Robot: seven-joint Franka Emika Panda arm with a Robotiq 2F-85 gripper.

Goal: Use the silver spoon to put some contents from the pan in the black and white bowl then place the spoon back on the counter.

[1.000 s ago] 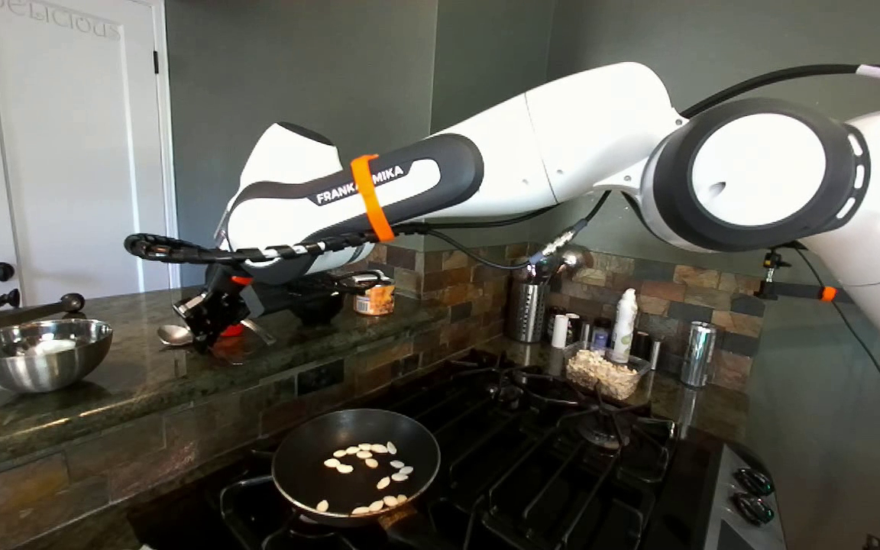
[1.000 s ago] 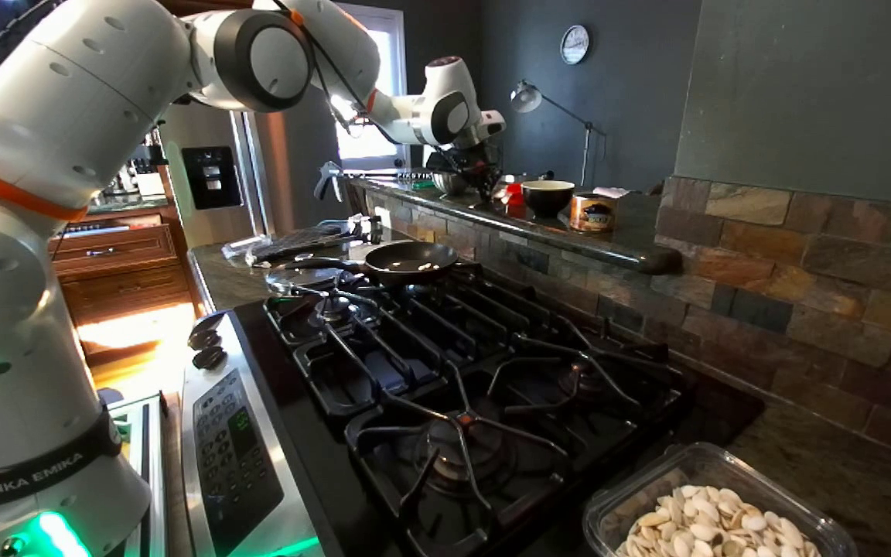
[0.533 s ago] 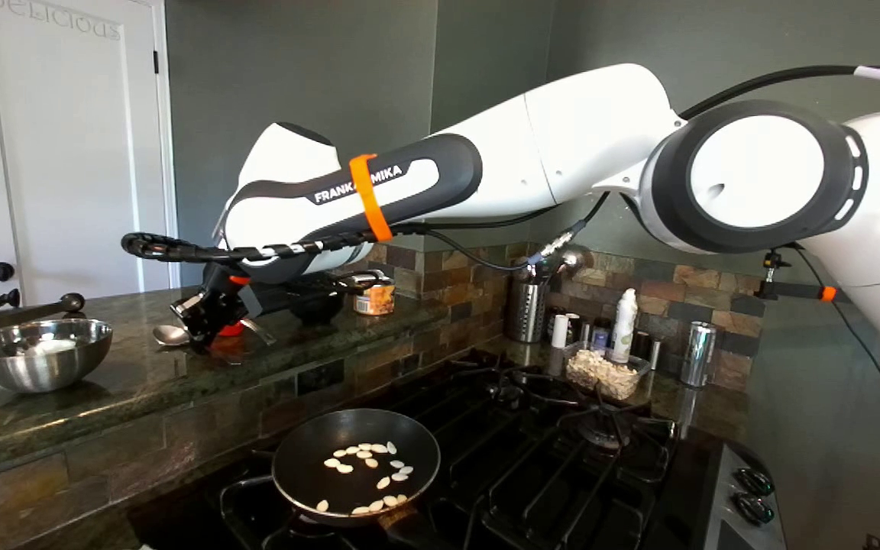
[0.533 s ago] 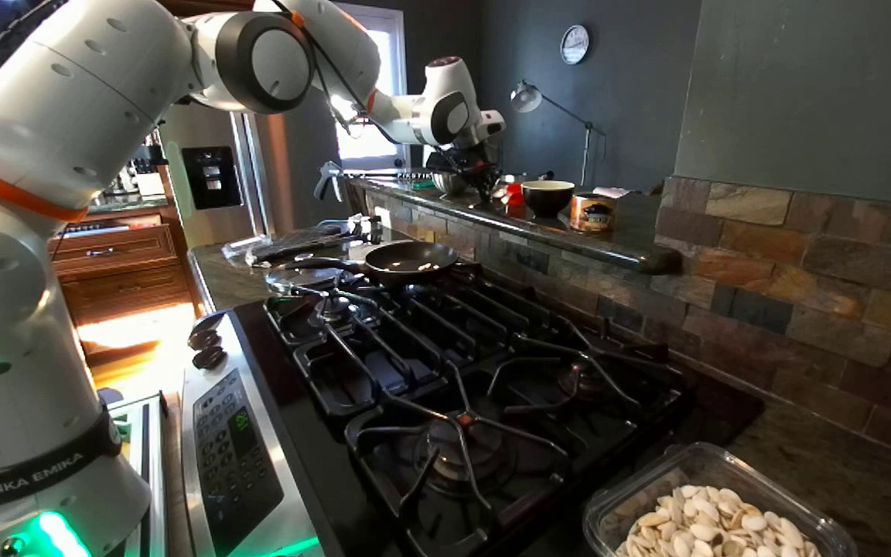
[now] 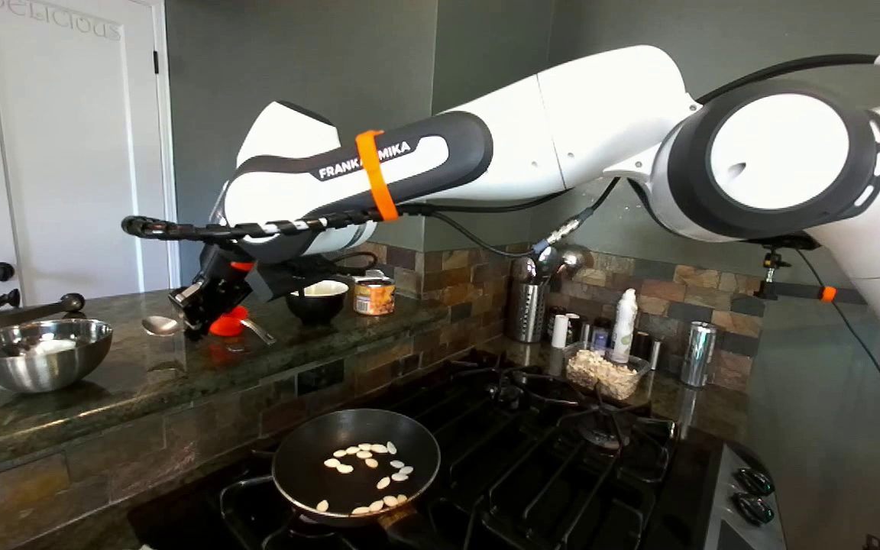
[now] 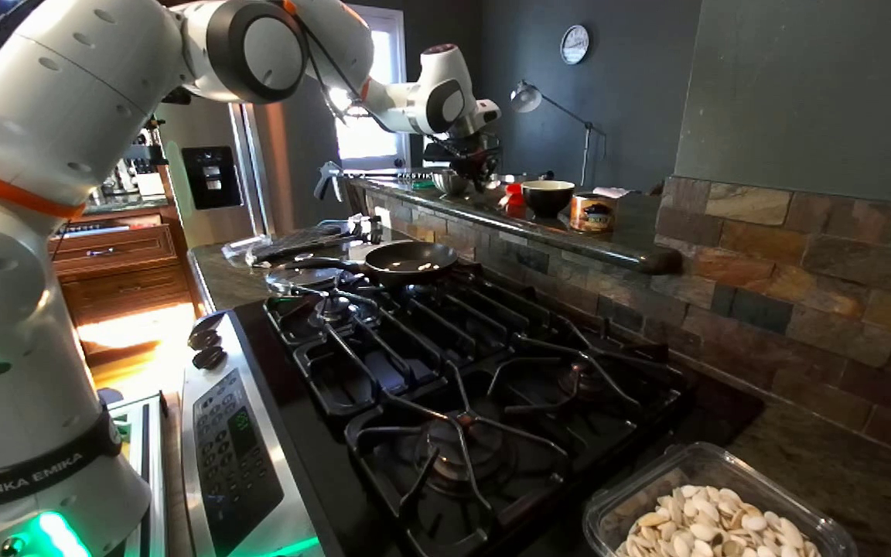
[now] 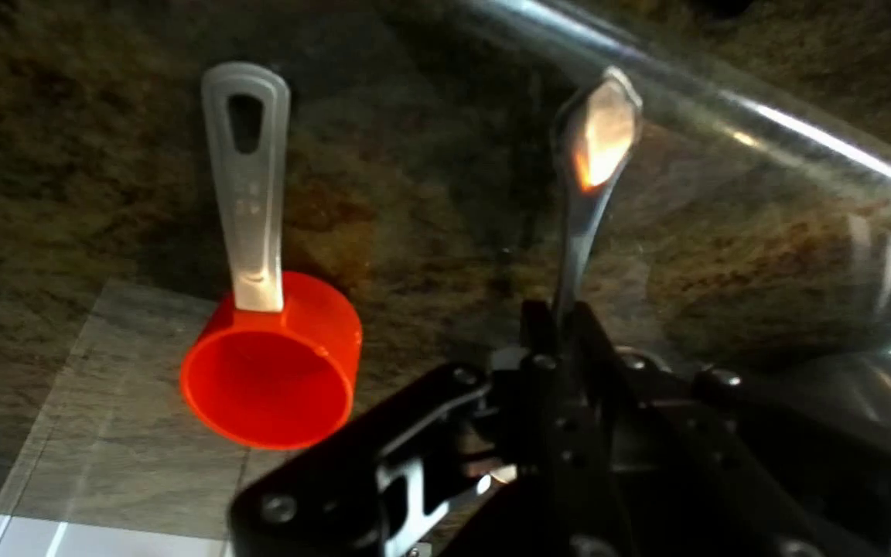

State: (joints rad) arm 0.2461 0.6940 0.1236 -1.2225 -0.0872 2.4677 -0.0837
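The silver spoon (image 7: 586, 203) has a slim, polished handle with a flared tip that glares white and orange; the gripper (image 7: 561, 316) is pinched tight on its shaft. The spoon is over the counter (image 5: 131, 367), near a red measuring cup (image 7: 271, 371), and in an exterior view its oval end (image 5: 160, 326) juts out past the gripper. The wrist view hides that end behind the gripper, and whether it touches the counter cannot be told. In an exterior view pale chunks (image 5: 344, 468) lie scattered in the black pan (image 5: 299, 451), whose handle runs off the bottom edge.
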